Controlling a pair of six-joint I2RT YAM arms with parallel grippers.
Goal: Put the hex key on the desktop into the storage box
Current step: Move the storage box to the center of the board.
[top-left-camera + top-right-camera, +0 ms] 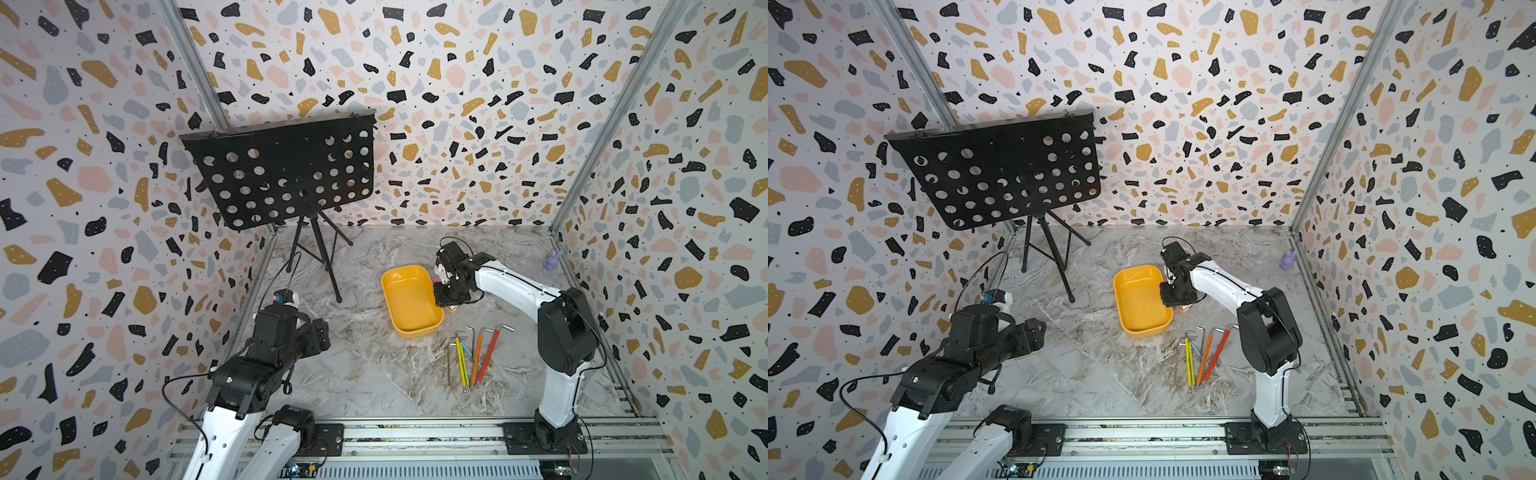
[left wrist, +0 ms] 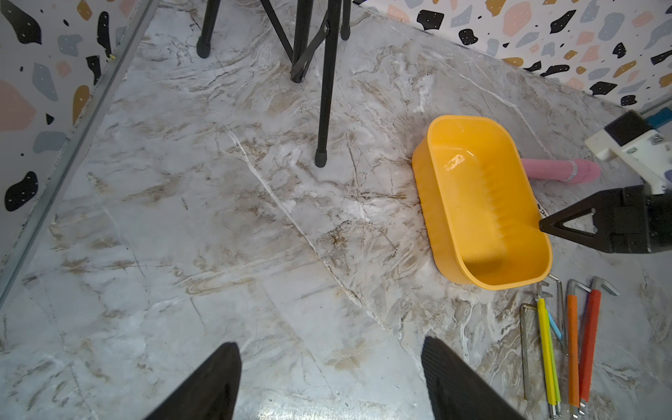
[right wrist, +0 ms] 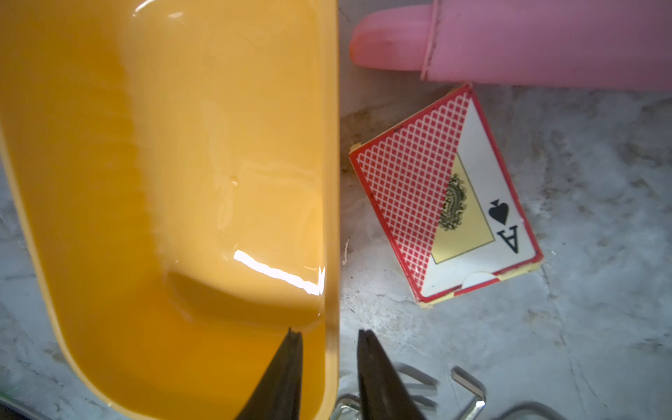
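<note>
Counter [image 1: 365, 374] with a grey marble pattern, seen from above in both top views. A yellow-orange storage box [image 1: 407, 299] [image 1: 1140, 299] sits near its middle, its long axis running from the front rail toward the back wall. The right tool [image 1: 441, 305] reaches down at the long wall of the box that faces the right arm. Its opening cannot be made out from here. The hex keys [image 1: 478, 357] [image 1: 1204, 357] lie flat on the counter, outside the box, just past its near short end and close to the right arm. They form a slight fan, with long shafts running front to back and short bent ends at the far end, nearest the box. Some wear yellow, blue, orange or red sleeves and others are bare metal. A black music stand [image 1: 282, 170] stands at the back left.

Left wrist view: the left tool [image 2: 331, 343] hovers over bare counter. Its two black fingers [image 2: 218, 382] are spread wide, with nothing between them and touching nothing. Well off to the right lie the box [image 2: 472, 203] and the keys [image 2: 572, 345], with a pink tube [image 2: 560, 169] behind the box.

Right wrist view: the right tool [image 3: 327, 331] straddles the box's long wall [image 3: 163, 182], with one finger inside and the other outside over the counter. Its jaws are narrowly open. A sliver of gap shows on each side of the rim, so it grips nothing. Beside the box lie a red playing-card box [image 3: 436, 196] and the pink tube [image 3: 545, 40]. Bent key ends [image 3: 469, 385] show, blurred, just beside the outer finger.
</note>
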